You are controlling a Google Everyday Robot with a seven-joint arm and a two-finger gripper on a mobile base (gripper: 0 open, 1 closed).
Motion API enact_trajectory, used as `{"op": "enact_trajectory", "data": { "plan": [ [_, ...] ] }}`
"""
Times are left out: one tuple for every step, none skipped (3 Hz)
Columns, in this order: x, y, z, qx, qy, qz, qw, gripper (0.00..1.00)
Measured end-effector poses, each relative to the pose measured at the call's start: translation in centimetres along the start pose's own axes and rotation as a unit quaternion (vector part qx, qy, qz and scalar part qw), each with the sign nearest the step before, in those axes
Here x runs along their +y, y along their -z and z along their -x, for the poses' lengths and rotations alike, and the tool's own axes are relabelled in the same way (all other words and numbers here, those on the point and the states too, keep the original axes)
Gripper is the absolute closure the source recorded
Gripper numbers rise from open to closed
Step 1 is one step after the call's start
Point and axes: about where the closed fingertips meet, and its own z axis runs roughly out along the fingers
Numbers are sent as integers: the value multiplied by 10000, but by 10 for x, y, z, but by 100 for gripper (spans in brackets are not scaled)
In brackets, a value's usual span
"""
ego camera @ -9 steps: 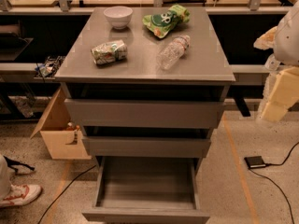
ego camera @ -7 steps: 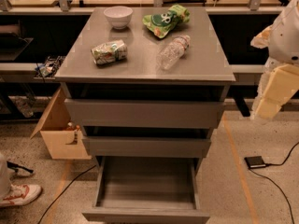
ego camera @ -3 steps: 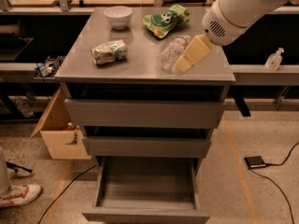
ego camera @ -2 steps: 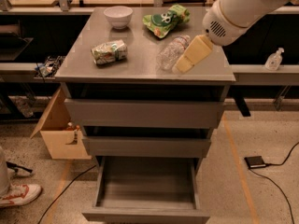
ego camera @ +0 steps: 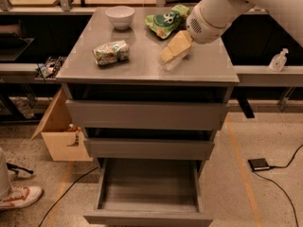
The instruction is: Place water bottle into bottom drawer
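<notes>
The water bottle (ego camera: 169, 63) lies on the grey cabinet top (ego camera: 142, 70), right of centre; only its crinkled clear lower end shows. My gripper (ego camera: 174, 47), with cream-coloured fingers on a white arm reaching in from the upper right, sits right over the bottle and covers most of it. The bottom drawer (ego camera: 147, 217) is pulled out below the two shut drawers, and nothing lies in it.
A crushed green-white can (ego camera: 111, 52), a green snack bag (ego camera: 168, 21) and a white bowl (ego camera: 120, 16) also sit on the cabinet top. A cardboard box (ego camera: 61, 136) stands at the left, a shoe (ego camera: 19, 197) and cables on the floor, a black device (ego camera: 259, 164) at the right.
The arm swung in from the right edge to above the cabinet top. In the last second the gripper moved left and down onto the water bottle. The bottle has not moved.
</notes>
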Motion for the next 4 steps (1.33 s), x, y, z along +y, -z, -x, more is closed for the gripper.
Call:
{"op": "enact_trajectory", "data": {
  "plan": [
    [-5,-31,15,155,-692,-156,9974,0],
    [5,-59,39,217,-1254,-334,9913,0],
    [18,-73,49,247,-1381,-454,9891,0],
    [24,-86,57,281,-1440,-578,9875,0]
  ]
}}
